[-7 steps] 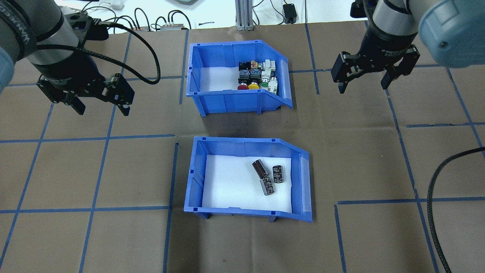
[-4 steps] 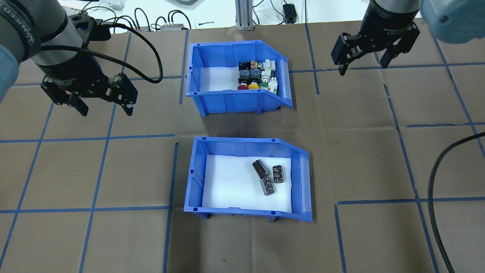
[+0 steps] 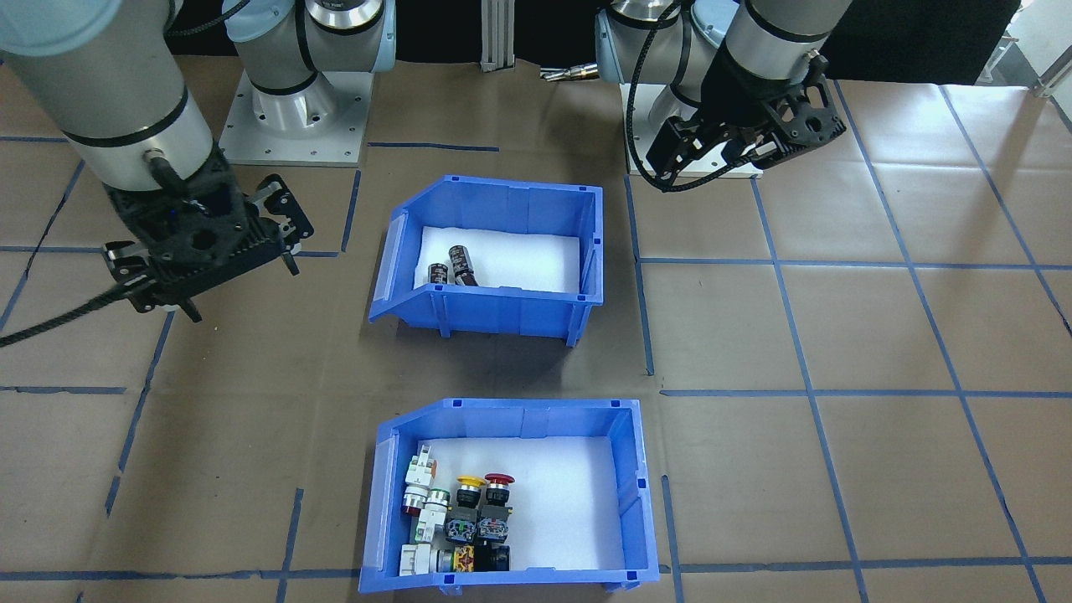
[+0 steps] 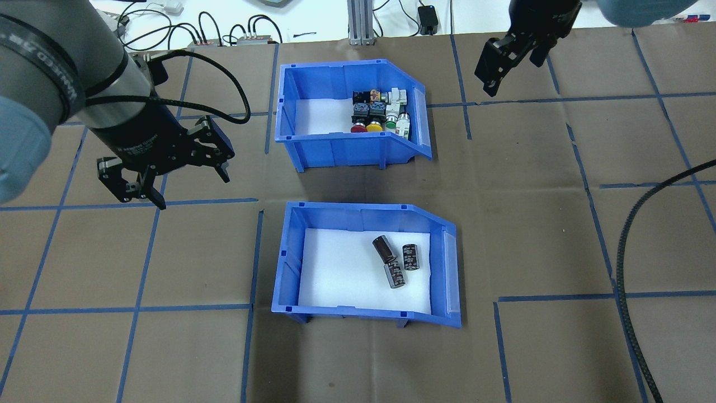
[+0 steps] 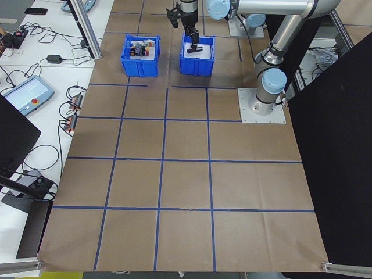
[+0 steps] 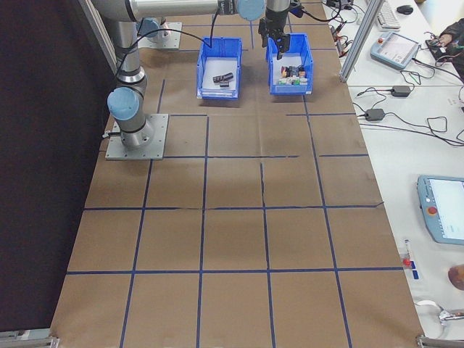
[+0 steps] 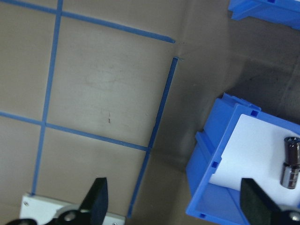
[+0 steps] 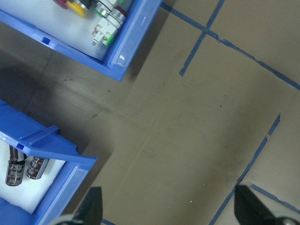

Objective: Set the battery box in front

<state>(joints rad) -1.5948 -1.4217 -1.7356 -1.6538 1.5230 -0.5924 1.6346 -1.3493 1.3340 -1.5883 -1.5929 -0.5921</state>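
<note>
The battery box (image 4: 285, 263) is a blue bin with a white liner and three dark cells (image 4: 395, 260), standing on the near half of the table, also seen in the front view (image 3: 486, 314). Beyond it stands the identical bin with push-buttons (image 4: 344, 148). My left gripper (image 4: 193, 191) hangs open and empty, left of the gap between the bins; its wrist view shows the battery box's corner (image 7: 206, 164) at lower right. My right gripper (image 4: 512, 75) is open and empty, right of the button bin near the far edge.
Brown paper with a blue tape grid covers the table. Cables and small boxes (image 4: 224, 34) and an aluminium post (image 4: 361, 22) line the far edge. A black cable (image 4: 629, 268) loops over the right side. The arm bases (image 3: 293, 117) stand on the near side of the battery box.
My left gripper has moved nearer and to the right, toward the battery box, and turned. My right gripper has moved away toward the far edge and turned. Both stay open; the bins are still.
</note>
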